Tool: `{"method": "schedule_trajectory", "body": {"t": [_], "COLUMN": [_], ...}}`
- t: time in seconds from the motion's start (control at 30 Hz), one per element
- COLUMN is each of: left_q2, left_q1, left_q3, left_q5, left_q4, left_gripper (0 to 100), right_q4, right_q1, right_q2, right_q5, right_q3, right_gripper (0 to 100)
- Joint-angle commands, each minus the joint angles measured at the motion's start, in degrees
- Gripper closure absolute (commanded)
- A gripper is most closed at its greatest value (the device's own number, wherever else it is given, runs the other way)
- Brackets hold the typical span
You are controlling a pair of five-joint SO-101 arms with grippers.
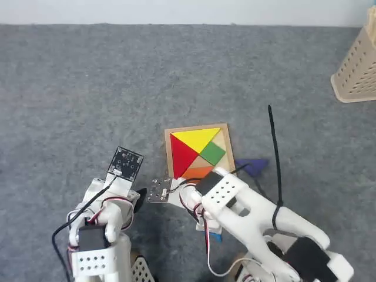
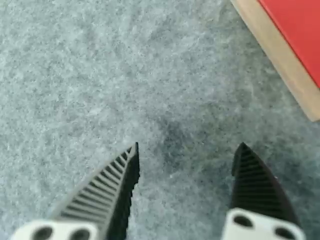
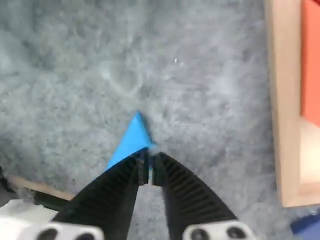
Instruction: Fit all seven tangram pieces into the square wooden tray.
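Observation:
The square wooden tray (image 1: pixel 168 154) lies mid-table holding a yellow triangle (image 1: pixel 195 139), a red triangle (image 1: pixel 181 157), a green square (image 1: pixel 212 153) and an orange piece (image 1: pixel 200 172). A purple piece (image 1: pixel 254 167) lies on the carpet just right of the tray. My right gripper (image 3: pixel 149 159) is shut on a blue triangle (image 3: pixel 131 141), low over the carpet near the tray's front edge (image 3: pixel 281 100); a blue corner (image 1: pixel 217 237) peeks from under that arm. My left gripper (image 2: pixel 189 150) hangs open over bare carpet left of the tray corner (image 2: pixel 280 50), with nothing between its fingers.
Grey carpet covers the table. A beige perforated block (image 1: pixel 357 64) stands at the far right back. A black cable (image 1: pixel 275 158) rises from the right arm beside the purple piece. Both arm bases crowd the front edge.

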Motion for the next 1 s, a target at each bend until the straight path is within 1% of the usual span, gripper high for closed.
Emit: {"method": "schedule_trajectory", "body": {"t": [0.0, 0.27, 0.5, 0.67, 0.77, 0.83, 0.97], "left_q2": [-0.9, -0.9, -0.9, -0.9, -0.9, -0.9, -0.9], "left_q1": [0.2, 0.2, 0.2, 0.2, 0.2, 0.2, 0.2], "left_q3": [-0.5, -0.5, -0.5, -0.5, -0.5, -0.5, -0.5], "left_q5": [-0.3, -0.3, -0.3, -0.3, -0.3, -0.3, -0.3], "left_q4": [0.3, 0.3, 0.3, 0.3, 0.3, 0.3, 0.3], "left_gripper": [72, 72, 72, 72, 72, 72, 72], "right_q4": [-2.4, -2.9, -3.3, -3.8, -0.2, 2.8, 4.4], "right_q1": [-0.7, 0.2, 8.8, 12.0, 11.4, 9.5, 1.2], "right_q2": [1.4, 4.4, 4.7, 4.0, 0.9, -3.0, -12.1], "right_q5": [0.8, 0.9, 0.4, 0.4, 0.3, 0.1, -2.1], "right_q3": [0.6, -0.4, -3.9, -4.2, -4.8, -4.9, -0.9], "right_gripper": [88.5, 89.7, 89.8, 89.8, 89.8, 89.8, 89.8]}}
